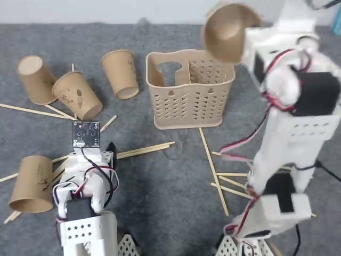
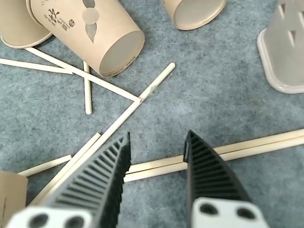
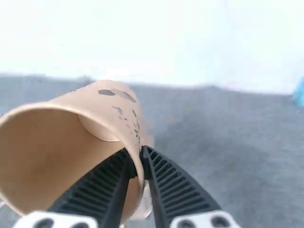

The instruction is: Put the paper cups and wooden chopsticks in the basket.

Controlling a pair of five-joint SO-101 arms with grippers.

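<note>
Right gripper (image 3: 137, 153) jaws pinch paper cup (image 1: 226, 32) wall, over basket (image 1: 189, 88) far-right corner | cup tilted, mouth facing up and near-left | left gripper (image 2: 156, 147) jaws narrowly apart above chopstick pair (image 2: 247, 147) lying left-right

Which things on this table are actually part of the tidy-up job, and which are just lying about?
Part of the job:
- held paper cup in the right gripper
- four paper cups on the mat
- scattered wooden chopsticks
- basket

Not part of it:
- grey mat underneath
- blue thing at the far right edge, too cut off to identify
</note>
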